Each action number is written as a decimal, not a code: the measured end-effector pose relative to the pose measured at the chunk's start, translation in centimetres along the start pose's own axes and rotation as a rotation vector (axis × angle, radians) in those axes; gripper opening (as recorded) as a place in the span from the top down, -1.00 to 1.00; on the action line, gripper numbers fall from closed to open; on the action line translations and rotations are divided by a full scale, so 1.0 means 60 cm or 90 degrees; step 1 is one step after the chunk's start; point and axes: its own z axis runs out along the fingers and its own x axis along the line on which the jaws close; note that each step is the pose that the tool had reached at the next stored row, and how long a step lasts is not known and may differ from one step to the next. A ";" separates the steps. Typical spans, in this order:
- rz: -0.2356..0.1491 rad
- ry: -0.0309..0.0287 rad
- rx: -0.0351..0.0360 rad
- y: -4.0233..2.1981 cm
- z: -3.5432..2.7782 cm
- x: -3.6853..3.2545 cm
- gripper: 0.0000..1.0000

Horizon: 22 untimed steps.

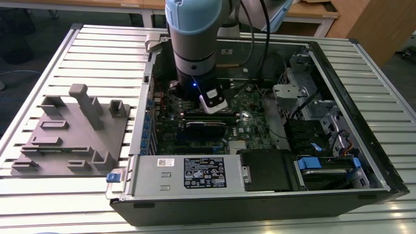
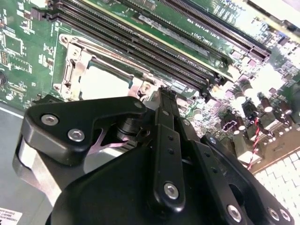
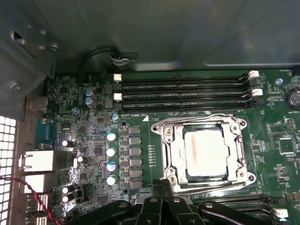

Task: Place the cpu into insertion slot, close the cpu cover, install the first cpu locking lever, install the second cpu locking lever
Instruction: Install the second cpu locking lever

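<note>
The cpu (image 3: 206, 151) is a pale square chip lying flat in the insertion slot (image 3: 244, 157) on the green board. The cpu cover (image 3: 174, 145), a silvery frame, lies down around the chip's top. Thin wire levers run along two opposite sides of the socket, one (image 3: 201, 117) by the memory slots and one (image 3: 220, 188) on the gripper's side. My gripper (image 3: 161, 185) is shut with nothing in it, its tip just off the socket's corner. In the second wrist view the gripper (image 2: 161, 93) points at the same corner beside the cpu (image 2: 105, 82). In the exterior view my arm (image 1: 195, 53) covers the socket.
The open computer case (image 1: 383, 161) lies on a slatted table. Long black memory slots (image 3: 183, 89) run beside the socket, with capacitors (image 3: 111, 159) on another side. The power supply (image 1: 188, 173) and a black shroud (image 1: 266, 168) fill the case's near end. A grey fixture block (image 1: 71, 141) sits outside.
</note>
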 end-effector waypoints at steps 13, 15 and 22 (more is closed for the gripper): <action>0.000 0.0007 0.0023 0.005 0.003 -0.046 0.79; 0.000 0.0007 0.0041 0.007 0.004 -0.051 0.79; -0.001 -0.0005 0.0219 0.031 0.010 -0.056 0.79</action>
